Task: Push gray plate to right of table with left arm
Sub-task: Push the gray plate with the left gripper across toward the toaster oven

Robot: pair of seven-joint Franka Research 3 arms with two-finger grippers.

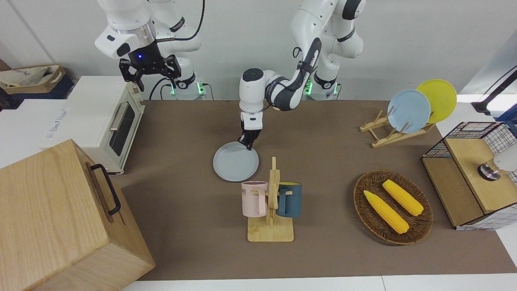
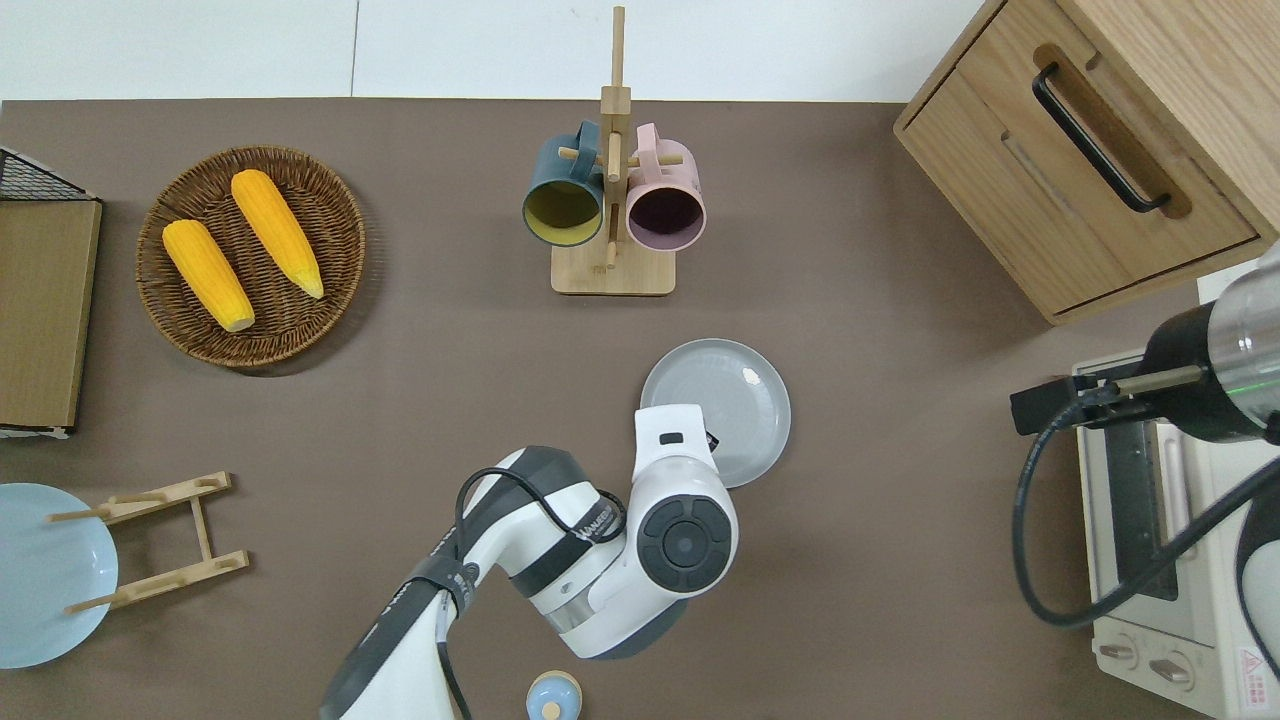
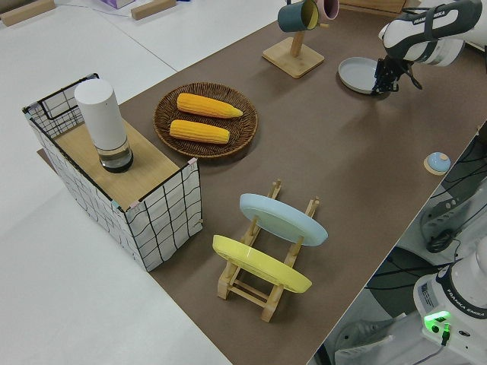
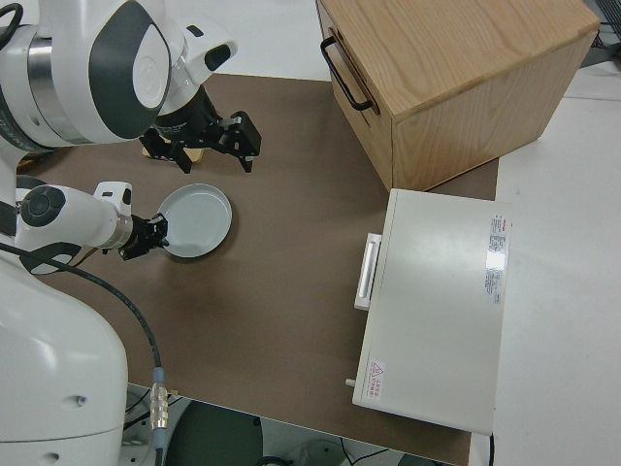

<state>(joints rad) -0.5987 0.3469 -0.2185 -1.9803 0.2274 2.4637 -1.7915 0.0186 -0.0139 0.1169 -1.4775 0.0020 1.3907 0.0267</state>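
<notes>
The gray plate [image 1: 236,166] [image 2: 730,400] lies flat on the brown table [image 1: 181,133], nearer to the robots than the mug rack [image 1: 271,202] [image 2: 612,200]. My left gripper [image 1: 247,143] [image 2: 709,440] is down at table height with its fingers shut. It touches the plate's rim on the edge nearest the robots and toward the left arm's end. The plate [image 3: 356,74] and gripper [image 3: 383,85] also show in the left side view, and the plate [image 4: 197,219] in the right side view. My right arm is parked, its gripper [image 1: 149,70] open.
A wooden cabinet [image 1: 60,214] [image 2: 1090,150] and a toaster oven [image 1: 109,117] stand at the right arm's end. A wicker basket [image 1: 357,194] of corn, a plate rack [image 1: 387,135] and a wire basket [image 1: 468,133] stand toward the left arm's end. A small bell [image 2: 553,697] sits near the robots.
</notes>
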